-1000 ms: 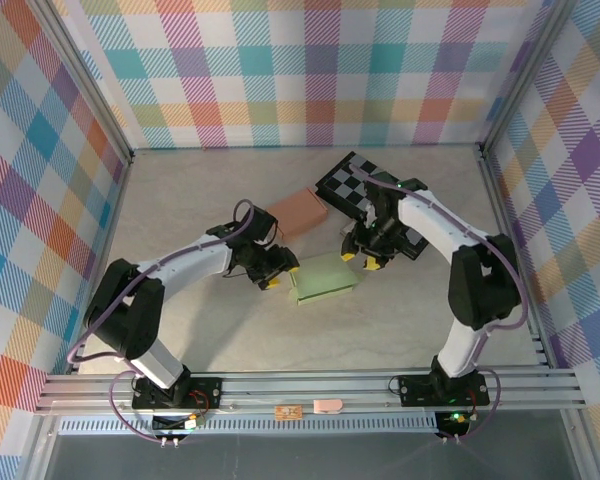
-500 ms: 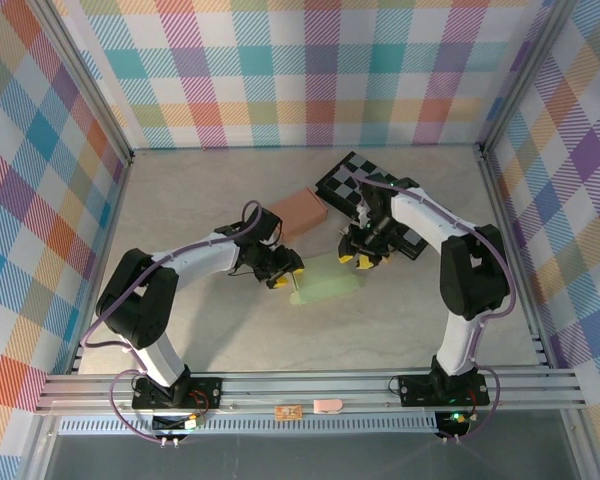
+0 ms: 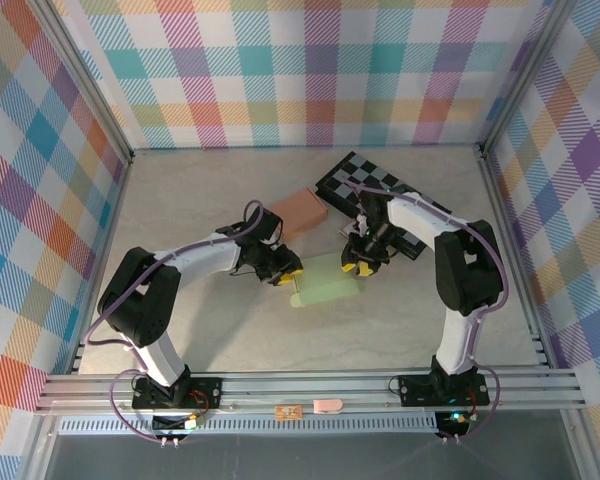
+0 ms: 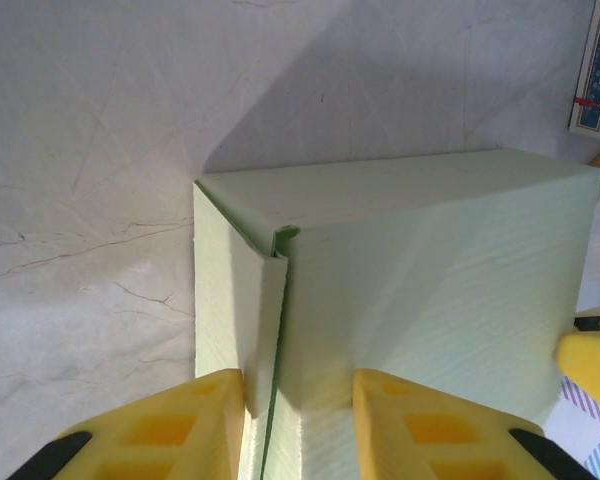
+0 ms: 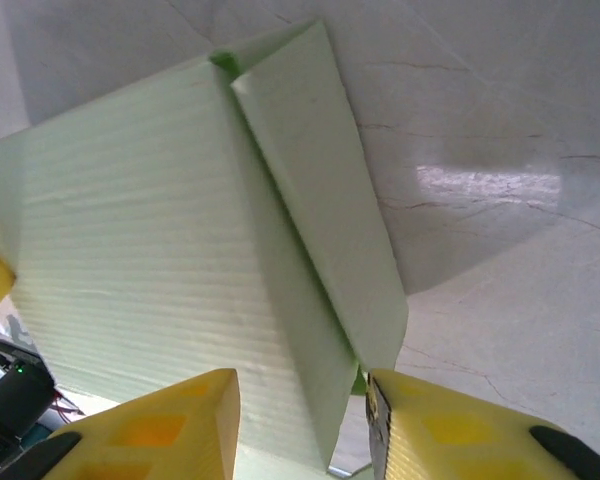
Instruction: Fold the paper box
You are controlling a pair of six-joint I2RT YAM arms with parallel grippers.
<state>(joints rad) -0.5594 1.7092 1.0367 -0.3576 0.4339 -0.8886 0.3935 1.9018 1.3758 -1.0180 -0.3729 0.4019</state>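
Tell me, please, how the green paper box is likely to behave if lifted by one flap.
Probably floppy: the green paper box is thin ribbed sheet, and its flap stands loose from the panel. Likely light, so it may slide on the smooth table when pushed. It could crease where the left pincer straddles its edge.

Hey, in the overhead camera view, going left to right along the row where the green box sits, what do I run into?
left gripper → green paper box → right gripper
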